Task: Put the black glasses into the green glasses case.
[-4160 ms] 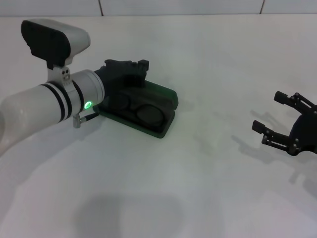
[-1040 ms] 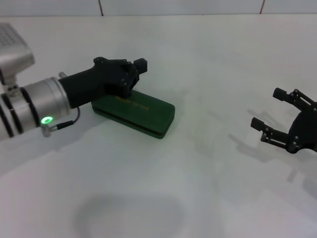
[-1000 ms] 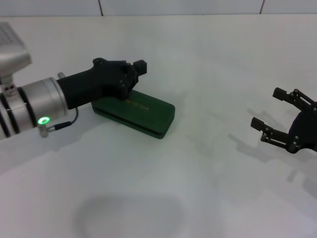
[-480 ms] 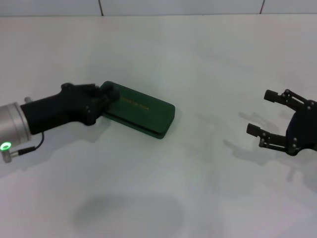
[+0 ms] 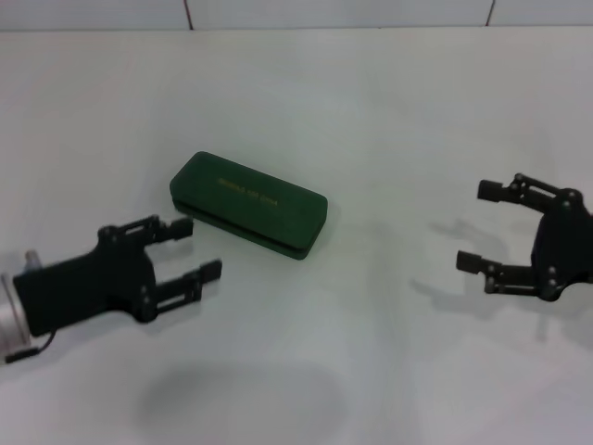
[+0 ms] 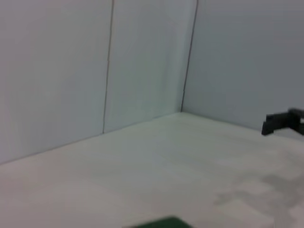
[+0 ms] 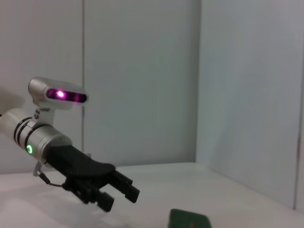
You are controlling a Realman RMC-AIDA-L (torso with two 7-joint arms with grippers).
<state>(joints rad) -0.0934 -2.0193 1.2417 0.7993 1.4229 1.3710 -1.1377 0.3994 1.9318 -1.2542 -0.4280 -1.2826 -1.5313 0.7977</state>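
Note:
The green glasses case (image 5: 248, 202) lies shut on the white table in the head view, gold lettering on its lid. A corner of the case (image 7: 189, 220) shows in the right wrist view, and an edge of the case (image 6: 159, 223) in the left wrist view. The black glasses are out of view. My left gripper (image 5: 185, 249) is open, held above the table just in front and to the left of the case, not touching it; the left gripper (image 7: 116, 192) also appears in the right wrist view. My right gripper (image 5: 482, 225) hangs open at the far right, well apart from the case.
The white table (image 5: 371, 111) ends at a tiled wall (image 5: 334, 11) at the back. One of my right gripper's fingers (image 6: 280, 121) shows far off in the left wrist view.
The case lid has gone from open, with the glasses inside, to shut. My left gripper has pulled back off the case toward the front left and opened. The right gripper shifted slightly inward.

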